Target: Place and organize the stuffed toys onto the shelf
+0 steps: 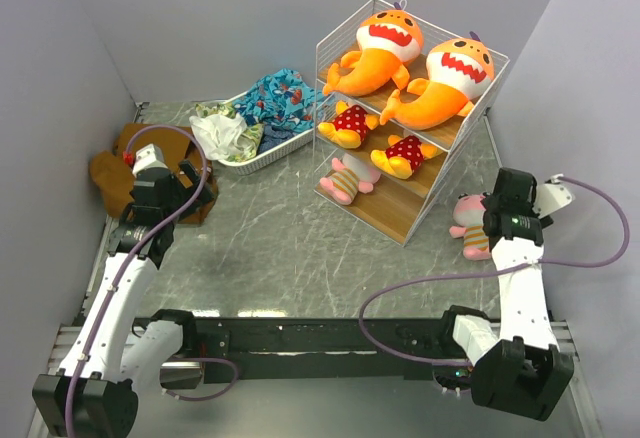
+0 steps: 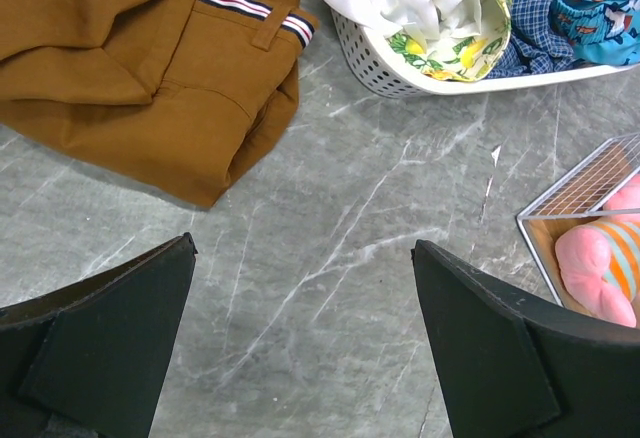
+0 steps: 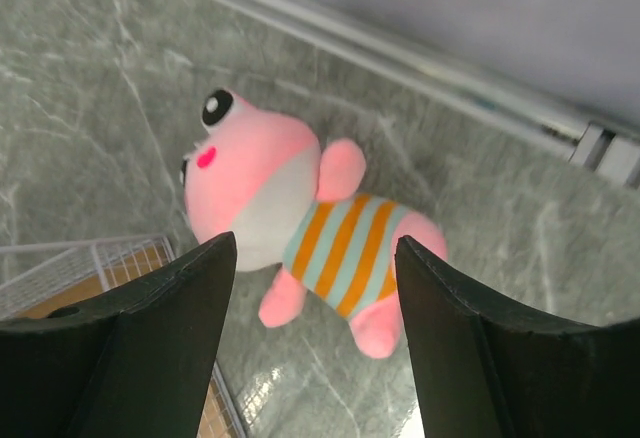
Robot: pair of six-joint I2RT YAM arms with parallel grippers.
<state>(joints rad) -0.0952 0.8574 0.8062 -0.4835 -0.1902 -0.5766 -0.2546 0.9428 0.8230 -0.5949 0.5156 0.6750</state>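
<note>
Brown cloth (image 1: 118, 168): far left of tabletop (image 1: 270, 248), bunched by the wall.
My L gripper (image 2: 303, 248): fingers wide apart, nothing btwn them, over bare tabletop just right of the cloth.
Basket (image 1: 268, 155): back centre, clothes piled inside.
Shelf (image 1: 395, 220): right of basket. Top tier: 2 orange sharks (image 1: 385, 48) side by side. Mid tier: 2 red-dress dolls (image 1: 350, 123). Bottom tier: pink striped plush (image 1: 348, 180) at left end.
Second pink plush (image 3: 290, 218): lying on tabletop just right of shelf.
My R gripper (image 3: 315, 243): fingers apart, above that plush, not clamped on it.
</note>
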